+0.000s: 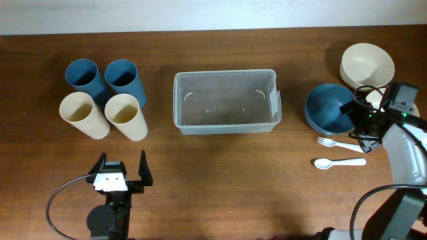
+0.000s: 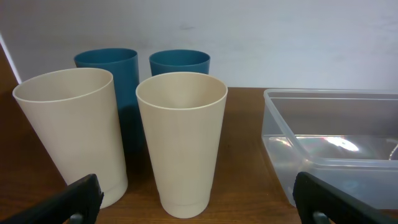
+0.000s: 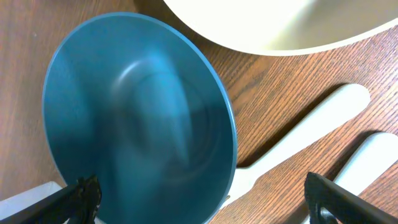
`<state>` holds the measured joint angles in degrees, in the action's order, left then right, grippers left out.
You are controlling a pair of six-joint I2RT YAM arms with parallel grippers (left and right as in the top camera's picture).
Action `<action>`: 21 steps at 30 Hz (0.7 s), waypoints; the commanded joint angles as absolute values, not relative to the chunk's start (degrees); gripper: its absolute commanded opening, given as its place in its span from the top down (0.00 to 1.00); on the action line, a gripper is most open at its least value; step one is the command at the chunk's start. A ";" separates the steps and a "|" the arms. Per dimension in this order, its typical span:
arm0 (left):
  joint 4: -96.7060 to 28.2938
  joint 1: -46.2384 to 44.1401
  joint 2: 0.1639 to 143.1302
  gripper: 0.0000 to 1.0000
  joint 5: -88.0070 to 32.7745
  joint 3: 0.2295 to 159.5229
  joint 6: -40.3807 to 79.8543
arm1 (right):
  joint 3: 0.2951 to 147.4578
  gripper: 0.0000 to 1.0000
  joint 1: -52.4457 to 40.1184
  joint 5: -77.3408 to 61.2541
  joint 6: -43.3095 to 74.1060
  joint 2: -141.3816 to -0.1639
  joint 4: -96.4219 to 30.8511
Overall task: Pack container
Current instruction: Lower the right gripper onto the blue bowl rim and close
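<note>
At counter centre the container (image 1: 225,101) is sitting empty, well apart from both arms. Your right claw (image 3: 199,205) is hovering open over the blue bowl (image 3: 137,112), with the cream bowl (image 3: 280,25) and white cutlery (image 3: 311,124) lying just beside it: you're risking a clipped rim shoving the bowl onto them. Your left claw (image 1: 122,167) is gaping open, facing four tightly grouped cups (image 2: 180,143), so one nudge is likely toppling neighbours

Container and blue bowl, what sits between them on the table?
Nothing: bare table separates the container from the blue bowl, per the overhead view.
</note>
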<state>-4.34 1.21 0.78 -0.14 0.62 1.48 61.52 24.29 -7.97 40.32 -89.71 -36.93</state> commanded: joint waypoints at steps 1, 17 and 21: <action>-4.73 1.56 0.30 0.00 -0.01 0.49 0.78 | 62.26 0.01 24.40 -6.79 40.82 -91.07 -35.79; -4.73 1.56 0.30 0.00 -0.01 0.49 0.75 | 62.26 0.01 24.40 -6.83 44.56 -97.32 -32.51; -4.75 1.56 0.30 0.00 -0.01 0.49 0.75 | 62.26 0.01 24.40 -7.07 44.47 -98.76 -31.42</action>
